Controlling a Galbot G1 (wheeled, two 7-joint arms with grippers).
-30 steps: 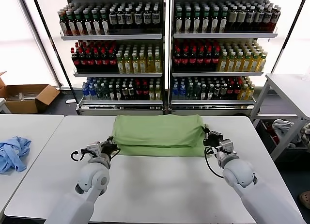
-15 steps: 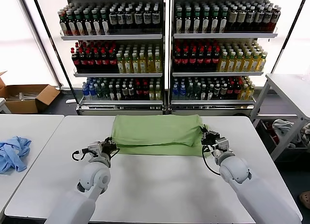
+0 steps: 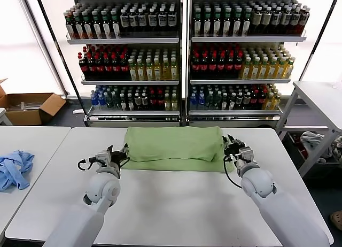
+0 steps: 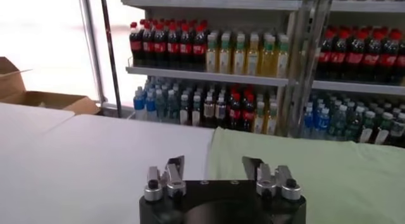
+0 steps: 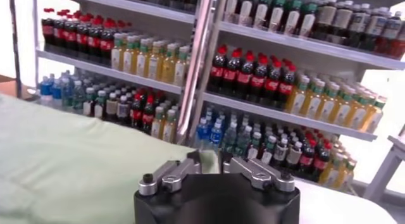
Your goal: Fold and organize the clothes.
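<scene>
shirt (image 3: pixel 173 147) on table (image 3: pixel 176 204), shelves (image 3: pixel 181 54) behind

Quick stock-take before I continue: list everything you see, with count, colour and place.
polo shirt: one, light green, folded, far middle of the table.
table: one, white, under the shirt.
blue garment: one, light blue, crumpled, on the side table on the left.
cardboard box: one, brown, open, floor at far left.
drink shelves: two racks, many bottles, behind the table.
left gripper: open, at the shirt's left edge.
right gripper: jaws slightly apart, at the shirt's right edge.
</scene>
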